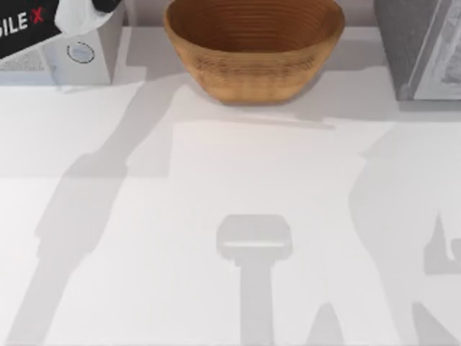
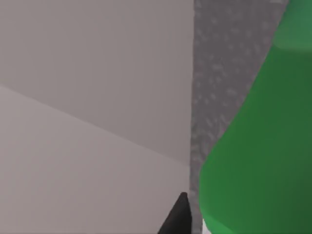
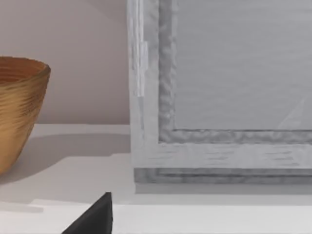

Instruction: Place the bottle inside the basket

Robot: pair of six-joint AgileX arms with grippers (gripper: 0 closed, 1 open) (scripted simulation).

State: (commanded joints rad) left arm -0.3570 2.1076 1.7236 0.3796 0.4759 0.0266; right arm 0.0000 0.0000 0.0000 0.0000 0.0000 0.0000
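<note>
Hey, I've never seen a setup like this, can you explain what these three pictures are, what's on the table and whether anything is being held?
This is a simulated pair of AgileX robot arms at a white table. One picture looks down from above the table; the other two come from cameras on each arm's wrist. From above, a round woven wicker basket sits at the table's far edge, with a grey framed box at its right and a tissue box at its left. The left wrist view shows a bright green bottle very close beside a dark claw finger; whether it is gripped cannot be told. The right wrist view faces the basket and grey box.
</note>
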